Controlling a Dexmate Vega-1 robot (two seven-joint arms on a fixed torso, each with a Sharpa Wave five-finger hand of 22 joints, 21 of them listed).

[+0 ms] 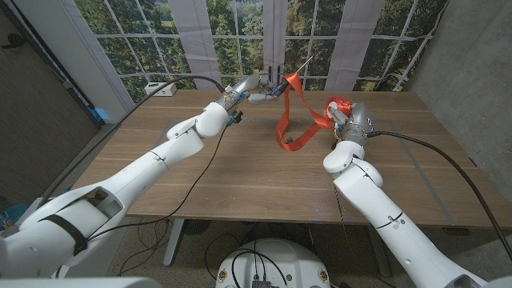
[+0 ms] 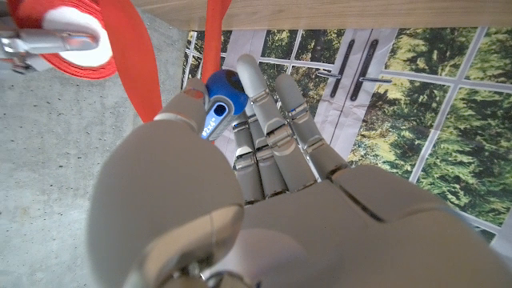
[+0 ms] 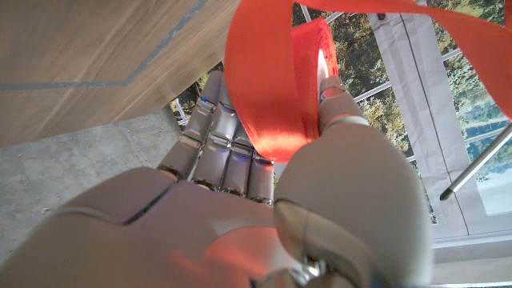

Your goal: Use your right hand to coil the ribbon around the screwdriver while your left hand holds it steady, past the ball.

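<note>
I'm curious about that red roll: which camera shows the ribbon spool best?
The right wrist view: the ribbon spool sits close up in the right hand. The head view shows it small and distant; the left wrist view catches it at the picture's corner.

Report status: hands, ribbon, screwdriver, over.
Left hand grips screwdriver, raised. Right hand holds ribbon roll; ribbon loops down to table. Nothing in the way.

Orange-red ribbon (image 1: 294,112), blue screwdriver handle (image 2: 222,98), pale grey robot hand (image 2: 264,200)

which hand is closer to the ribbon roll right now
Right. The right hand holds the ribbon roll; the left hand is across the table, gripping the screwdriver.
</note>
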